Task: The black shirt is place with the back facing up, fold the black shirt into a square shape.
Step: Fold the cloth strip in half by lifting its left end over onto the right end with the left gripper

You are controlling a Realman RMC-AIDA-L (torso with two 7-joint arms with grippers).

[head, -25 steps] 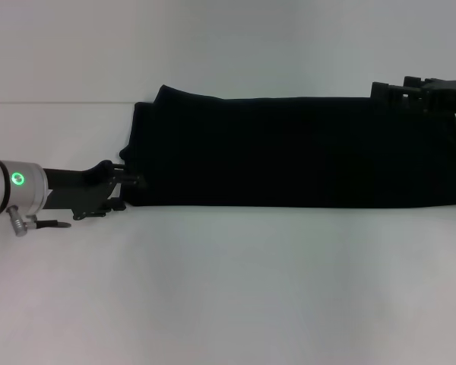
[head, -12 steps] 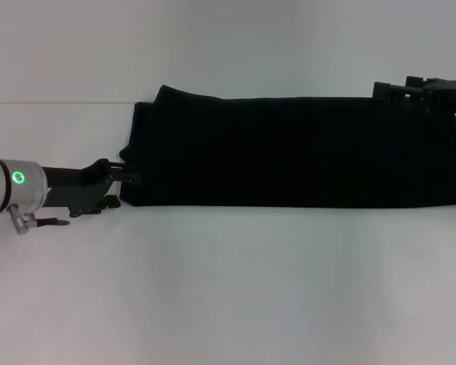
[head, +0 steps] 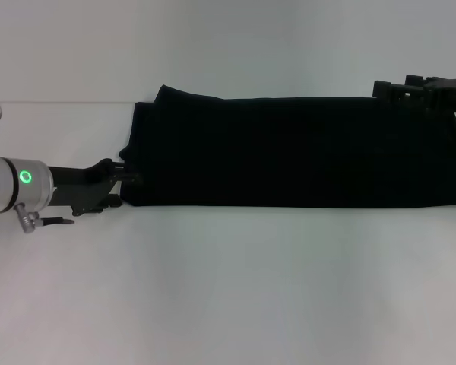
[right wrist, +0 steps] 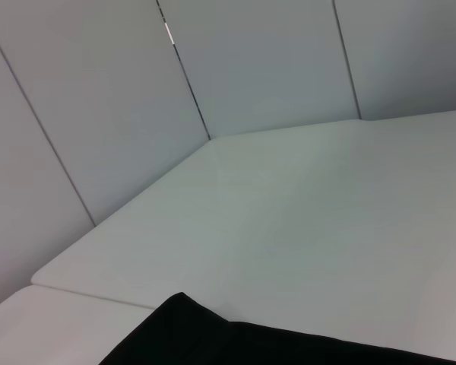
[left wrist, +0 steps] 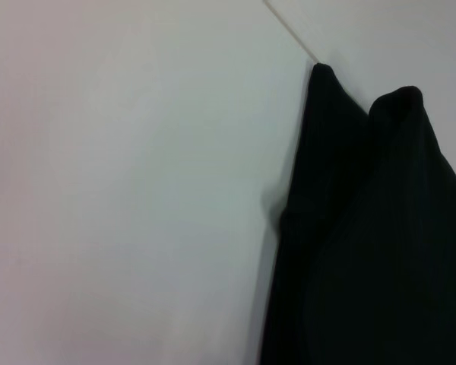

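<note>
shirt's already a long strip, pincers sitting at both ends

since the shirt [head: 296,150] is lying as a long flat band across the far half of the bench [head: 228,289], i'd say the lengthwise folds are done and what's left is bringing one end over the other to get a square. the left pincer [head: 124,182] is low at the shirt's left end, right at its near corner, tips touching or just about touching the cloth. can't tell from the head view if it's actually pinching fabric or how wide it stands, it's all black on black. the right pincer [head: 399,93] is at the far right corner of the strip, over or on the edge, and same deal, can't tell its state.

my guess for the next move: each needs a firm hold on a corner of one end, then lift and carry it across so the edges line up. soft cloth will sag and slide, so the layers could slip apart.

views: the left wrist cam shows the shirt [left wrist: 365,243] end close up with two rounded bumps at the edge, which the head view flattens out. the right wrist cam mostly shows bare bench and wall panels, with just a sliver of shirt [right wrist: 213,342]. neither wrist cam shows any fingers.
</note>
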